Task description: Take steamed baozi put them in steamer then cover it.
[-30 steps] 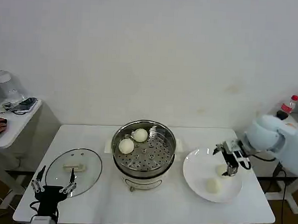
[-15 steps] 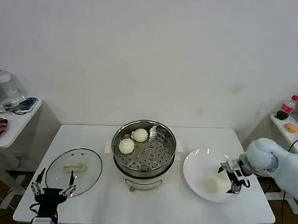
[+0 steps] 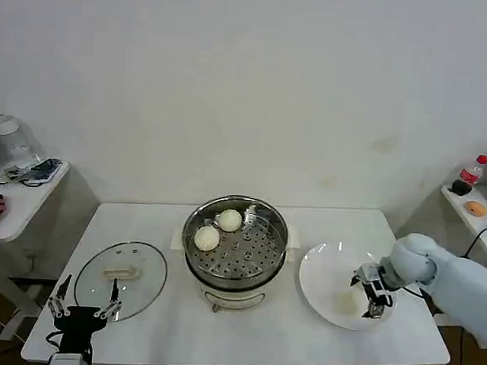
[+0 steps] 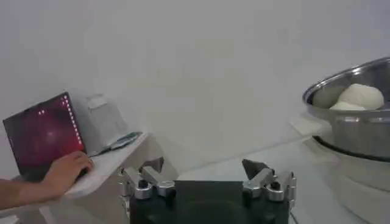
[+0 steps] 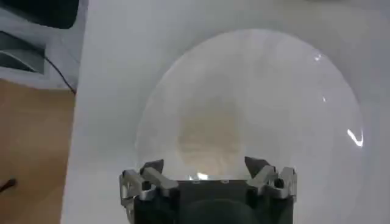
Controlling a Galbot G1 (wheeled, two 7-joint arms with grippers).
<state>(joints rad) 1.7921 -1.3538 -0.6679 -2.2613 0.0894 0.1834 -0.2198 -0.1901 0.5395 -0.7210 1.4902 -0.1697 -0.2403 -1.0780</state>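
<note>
Baozi in the steamer: two steamed baozi [image 3: 217, 228] sit on the perforated tray toward the far-left side of the steamer [image 3: 235, 249], which stands mid-tabletop [image 3: 244, 334].
Baozi on the plate: one bun [image 3: 347, 301] lies on the white plate [image 3: 320, 272] near the right edge of the tabletop; in the right wrist view it [image 5: 207, 139] sits just ahead of the fingers. I cannot make out a second bun on the plate; the end effector may be covering it.
Right end effector: the right end effector [image 3: 371, 297] hangs low over the plate's right side with its fingers spread apart and nothing between them.
Left end effector: the left end effector [image 3: 83, 308] is parked by the near-left corner of the tabletop, fingers apart and empty, just short of the lid.
Lid: the glass lid [image 3: 121, 277] lies flat on the left side of the tabletop, so the steamer is uncovered.
Risk, grasp: the bun looks soft; fingers closing off-centre would probably roll it across the slick plate or pinch only its edge.
Risk, squeeze: too firm a close could dent or tear the dough.
Risk, plate: fingertips coming down too far could press on the plate and tip or shift it toward the right edge.
Risk, transfer: a loose hold might drop the bun between plate and steamer, or clip the steel rim on the way in.
</note>
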